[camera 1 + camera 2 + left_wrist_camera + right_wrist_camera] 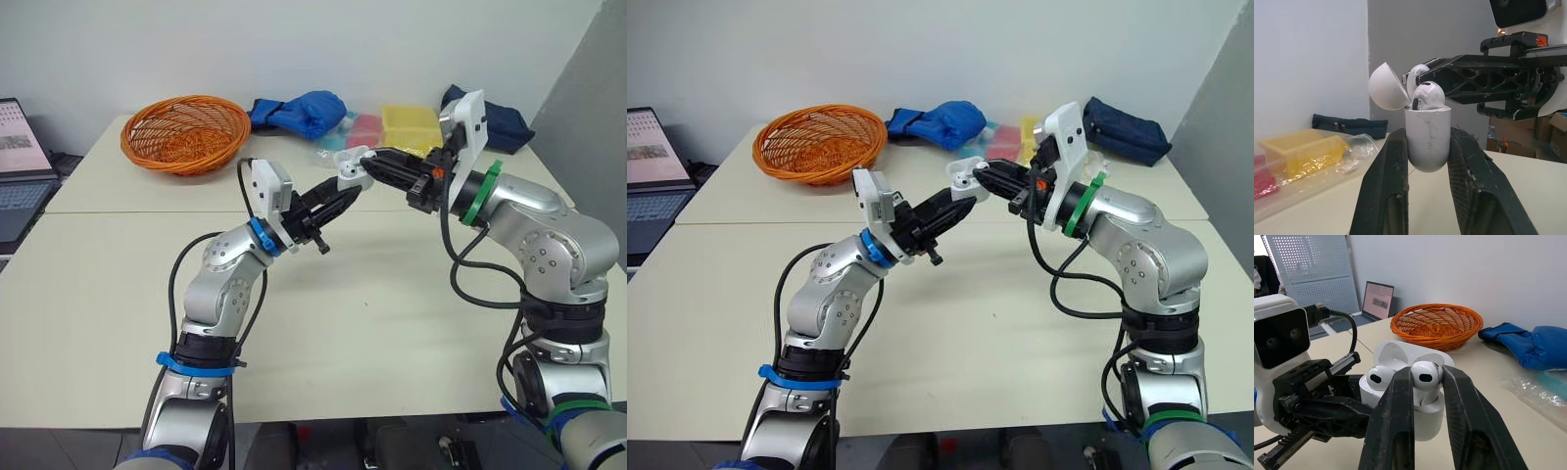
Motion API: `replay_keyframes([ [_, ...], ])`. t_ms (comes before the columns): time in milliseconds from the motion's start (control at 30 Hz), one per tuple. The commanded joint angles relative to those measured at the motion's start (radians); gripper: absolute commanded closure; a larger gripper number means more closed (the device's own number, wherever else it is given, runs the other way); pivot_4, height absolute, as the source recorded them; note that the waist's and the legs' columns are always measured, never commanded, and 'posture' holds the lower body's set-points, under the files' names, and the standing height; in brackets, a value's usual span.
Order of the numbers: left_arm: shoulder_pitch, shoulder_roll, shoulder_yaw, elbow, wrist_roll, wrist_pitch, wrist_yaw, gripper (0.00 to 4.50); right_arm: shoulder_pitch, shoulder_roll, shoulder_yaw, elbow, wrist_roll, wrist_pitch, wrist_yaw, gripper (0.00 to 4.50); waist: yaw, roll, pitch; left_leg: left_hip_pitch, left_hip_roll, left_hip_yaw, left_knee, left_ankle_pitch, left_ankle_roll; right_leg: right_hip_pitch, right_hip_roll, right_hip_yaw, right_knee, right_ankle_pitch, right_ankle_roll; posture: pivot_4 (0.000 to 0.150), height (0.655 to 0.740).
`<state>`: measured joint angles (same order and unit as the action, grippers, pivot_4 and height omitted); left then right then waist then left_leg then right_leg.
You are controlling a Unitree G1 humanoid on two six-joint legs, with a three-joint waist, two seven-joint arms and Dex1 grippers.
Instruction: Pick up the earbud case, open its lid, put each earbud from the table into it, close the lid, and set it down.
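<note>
From my feed the room looks brightly and evenly lit, probably from overhead, the pale table (98, 294) glowing softly and the basket (186, 132) casting only a faint, diffuse shadow at its base.

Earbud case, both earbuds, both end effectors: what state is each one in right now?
Earbud case: lid open, upright, held off the table.
First earbud: seated in the case.
Second earbud: gripped, partly into its slot.
Left end effector: shut on the earbud case.
Right end effector: shut on the second earbud.

Earbud case (1427, 139) white, each earbud (1426, 375) white; jaws black; basket (182, 163) woven orange; cloth (309, 110) blue; box (411, 125) yellow.
</note>
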<state>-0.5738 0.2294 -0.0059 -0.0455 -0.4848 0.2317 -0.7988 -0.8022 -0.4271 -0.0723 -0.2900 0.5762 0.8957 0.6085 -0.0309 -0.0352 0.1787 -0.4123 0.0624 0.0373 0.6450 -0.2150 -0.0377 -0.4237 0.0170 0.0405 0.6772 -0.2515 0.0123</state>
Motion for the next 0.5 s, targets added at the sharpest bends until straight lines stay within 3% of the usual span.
replay_keyframes([
  [33, -0.014, -0.004, 0.001, -0.035, -0.010, -0.026, -0.008, 3.77, 0.004, -0.023, 0.003, -0.033, -0.002, -0.028, 0.002, 4.01, 0.000, 0.000, 0.000, 0.000, 0.000, 0.000, 0.000, 0.000, 0.000, 0.000, 0.000, 0.000, 0.000, 0.000, 0.000, 0.150, 0.7400],
  [300, -0.018, -0.009, 0.000, -0.034, -0.013, -0.032, -0.010, 3.77, 0.014, -0.048, 0.033, -0.047, -0.006, -0.043, 0.007, 4.01, 0.000, 0.000, 0.000, 0.000, 0.000, 0.000, 0.000, 0.000, 0.000, 0.000, 0.000, 0.000, 0.000, 0.000, 0.000, 0.150, 0.7400],
  [333, -0.018, -0.010, -0.001, -0.033, -0.013, -0.032, -0.010, 3.77, 0.015, -0.051, 0.035, -0.047, -0.009, -0.046, 0.008, 3.29, 0.000, 0.000, 0.000, -0.001, 0.000, 0.000, 0.000, 0.000, 0.000, 0.000, 0.000, 0.000, 0.000, 0.000, 0.000, 0.150, 0.7400],
  [433, -0.019, -0.010, -0.002, -0.033, -0.012, -0.032, -0.009, 3.77, 0.012, -0.060, 0.042, -0.043, -0.012, -0.058, 0.013, 2.28, 0.000, 0.000, 0.000, -0.001, 0.000, -0.001, 0.000, 0.000, 0.000, 0.000, 0.000, 0.000, -0.001, 0.000, 0.000, 0.150, 0.7400],
  [467, -0.017, -0.011, -0.004, -0.034, -0.012, -0.032, -0.009, 3.77, 0.012, -0.061, 0.041, -0.042, -0.010, -0.058, 0.012, 2.00, 0.000, 0.000, 0.000, -0.001, 0.000, -0.001, 0.000, 0.000, 0.000, 0.000, 0.000, 0.000, -0.001, 0.000, 0.000, 0.150, 0.7400],
  [500, -0.014, -0.011, -0.005, -0.036, -0.012, -0.032, -0.009, 3.77, 0.013, -0.064, 0.042, -0.042, -0.010, -0.062, 0.012, 2.00, 0.000, 0.000, 0.000, -0.001, 0.000, -0.001, 0.000, 0.000, 0.000, 0.000, 0.000, -0.001, -0.001, 0.000, 0.000, 0.150, 0.7400],
])
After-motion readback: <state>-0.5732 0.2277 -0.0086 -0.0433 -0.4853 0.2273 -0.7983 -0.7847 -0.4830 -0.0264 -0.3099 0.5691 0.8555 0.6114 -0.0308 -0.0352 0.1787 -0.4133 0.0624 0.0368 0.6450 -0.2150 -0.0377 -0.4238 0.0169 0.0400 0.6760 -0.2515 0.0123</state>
